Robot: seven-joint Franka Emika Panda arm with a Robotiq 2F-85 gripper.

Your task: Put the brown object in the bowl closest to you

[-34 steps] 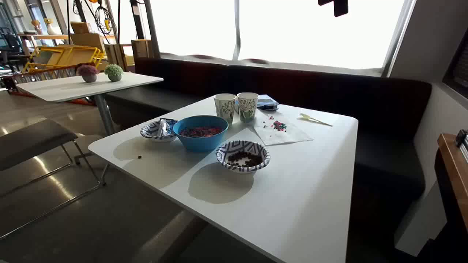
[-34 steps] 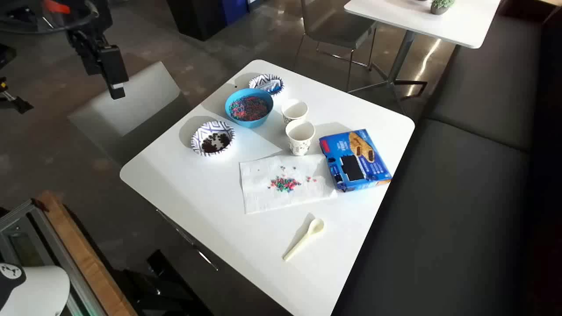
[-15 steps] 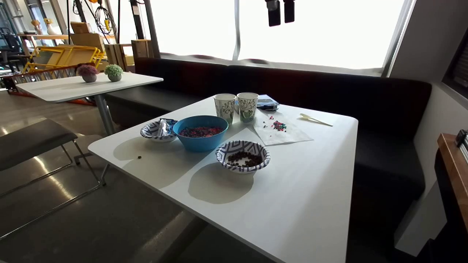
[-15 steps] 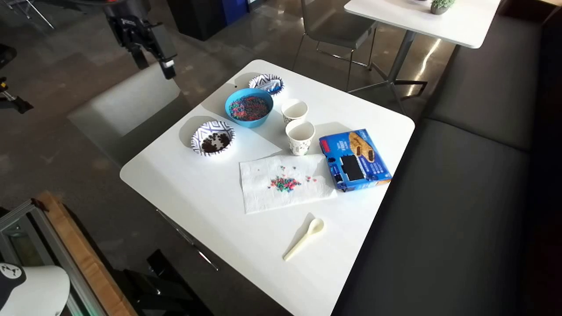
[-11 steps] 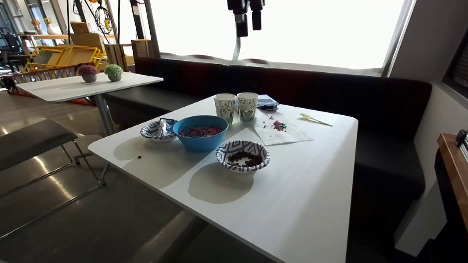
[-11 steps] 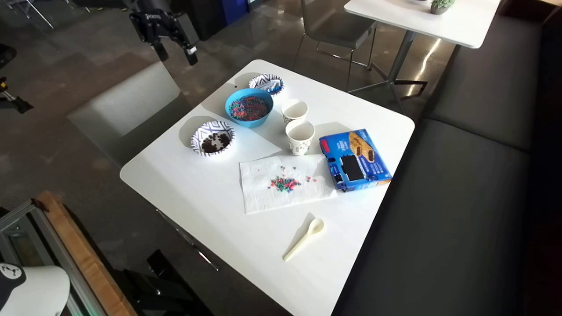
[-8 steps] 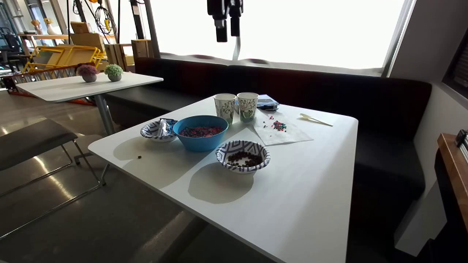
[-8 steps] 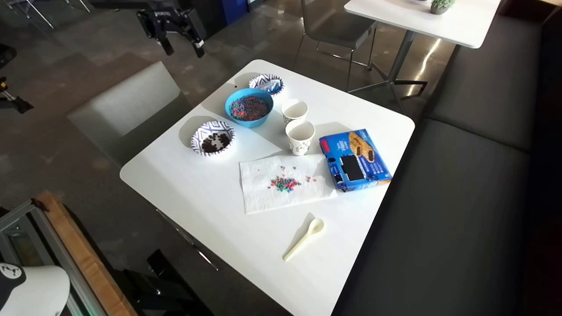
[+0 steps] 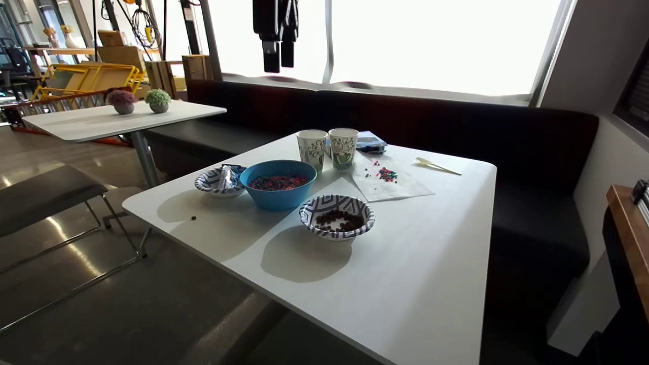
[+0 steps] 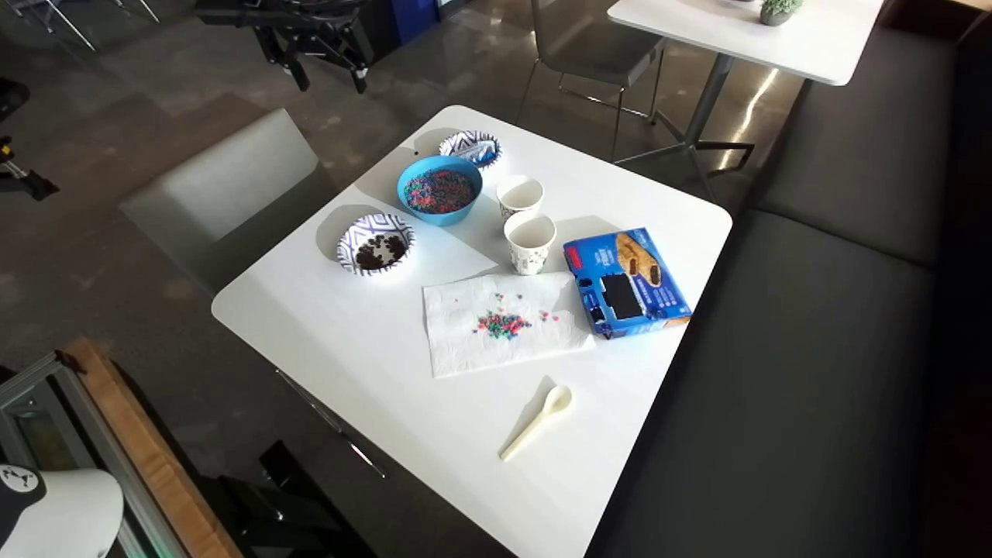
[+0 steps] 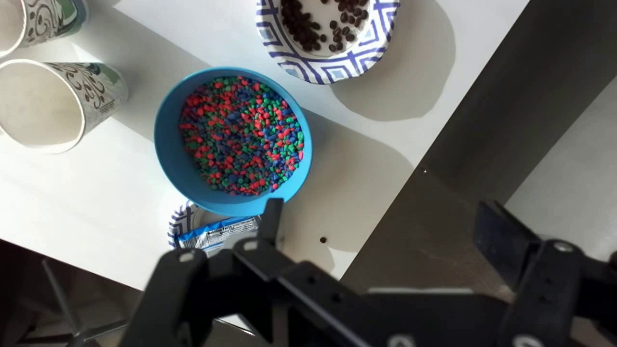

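The end effector [image 11: 379,212], spread wide and holding nothing, should centre over the lone brown bean [image 11: 323,240] near the edge of the worktop [image 9: 405,263], descend straight, clear of the blue bowl [image 9: 279,201], and pinch softly at surface level, lest it skitter off.

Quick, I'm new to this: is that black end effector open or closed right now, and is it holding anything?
End effector: open, holding nothing.
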